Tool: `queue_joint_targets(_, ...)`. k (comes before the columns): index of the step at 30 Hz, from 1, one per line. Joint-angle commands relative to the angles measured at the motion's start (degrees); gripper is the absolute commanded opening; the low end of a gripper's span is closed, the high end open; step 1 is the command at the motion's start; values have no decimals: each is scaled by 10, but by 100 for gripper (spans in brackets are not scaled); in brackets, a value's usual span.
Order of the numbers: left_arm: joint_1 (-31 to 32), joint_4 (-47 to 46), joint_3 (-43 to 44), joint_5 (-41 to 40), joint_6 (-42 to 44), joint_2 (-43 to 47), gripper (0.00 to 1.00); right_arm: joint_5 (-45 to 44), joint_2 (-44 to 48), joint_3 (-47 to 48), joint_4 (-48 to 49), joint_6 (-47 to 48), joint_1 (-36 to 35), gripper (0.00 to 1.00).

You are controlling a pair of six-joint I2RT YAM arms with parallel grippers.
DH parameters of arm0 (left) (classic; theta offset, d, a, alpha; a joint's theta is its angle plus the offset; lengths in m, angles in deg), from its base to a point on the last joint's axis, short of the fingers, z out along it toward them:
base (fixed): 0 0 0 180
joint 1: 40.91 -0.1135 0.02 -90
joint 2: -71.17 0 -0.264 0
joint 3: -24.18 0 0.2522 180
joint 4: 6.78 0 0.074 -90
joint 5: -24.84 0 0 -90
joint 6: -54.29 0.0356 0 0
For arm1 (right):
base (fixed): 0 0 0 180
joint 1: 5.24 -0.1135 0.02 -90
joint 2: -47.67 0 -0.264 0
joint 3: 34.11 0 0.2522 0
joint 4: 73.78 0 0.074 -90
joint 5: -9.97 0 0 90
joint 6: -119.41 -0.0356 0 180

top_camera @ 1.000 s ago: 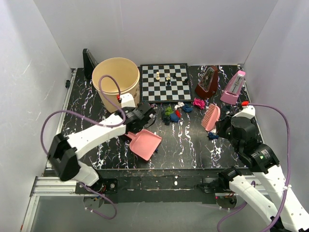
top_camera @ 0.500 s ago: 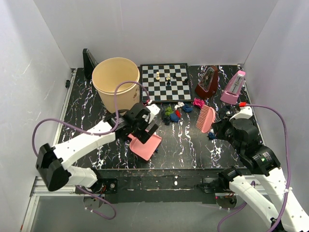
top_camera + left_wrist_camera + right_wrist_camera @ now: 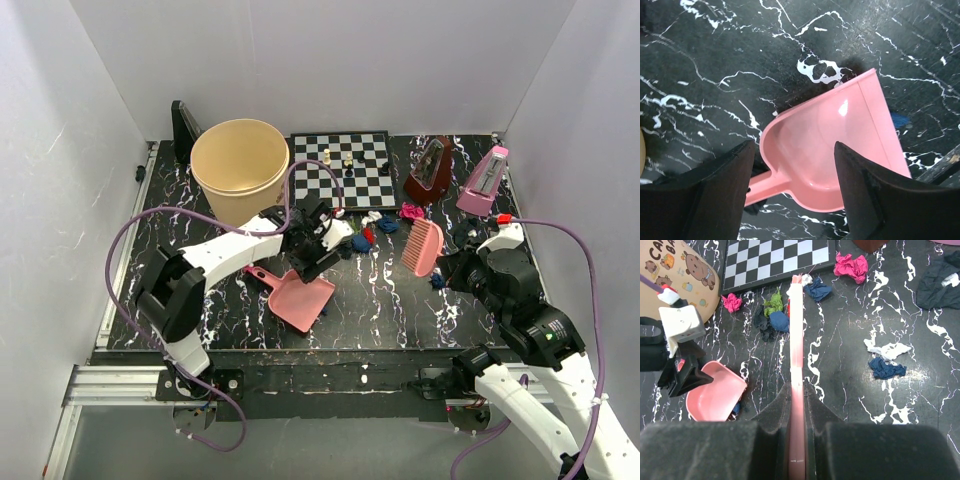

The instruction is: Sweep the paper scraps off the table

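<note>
Paper scraps (image 3: 774,304), crumpled, multicoloured: likely light, soft; brush, don't pinch | right gripper (image 3: 796,392) pinches pink plastic brush (image 3: 796,330) | left gripper (image 3: 793,155) spread above pink plastic dustpan (image 3: 840,135)

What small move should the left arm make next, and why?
Probably lower the left gripper and close it on the back rim of the dustpan. Its jaws stand open above the pan, gripping nothing, while the right gripper holds the brush beside the scraps.
</note>
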Motion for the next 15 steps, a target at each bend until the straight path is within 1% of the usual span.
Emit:
queue_joint_targets(1, -20, -16, 31, 83, 63, -16, 64, 3, 5, 11, 21, 11, 0, 1)
queue_joint_targets(8, -39, -6, 61, 129, 115, -66, 65, 0, -3, 17, 20, 11, 1, 1)
queue_joint_targets(10, -45, -8, 67, 150, 124, -82, 62, 1, -6, 18, 20, 11, 1, 1)
queue_joint_targets(13, -48, 32, 90, 186, 153, -110, 53, -2, -9, 20, 18, 13, 0, 1)
queue_joint_targets(15, -49, 53, 96, 182, 158, -124, 53, -6, -10, 20, 18, 12, 1, 1)
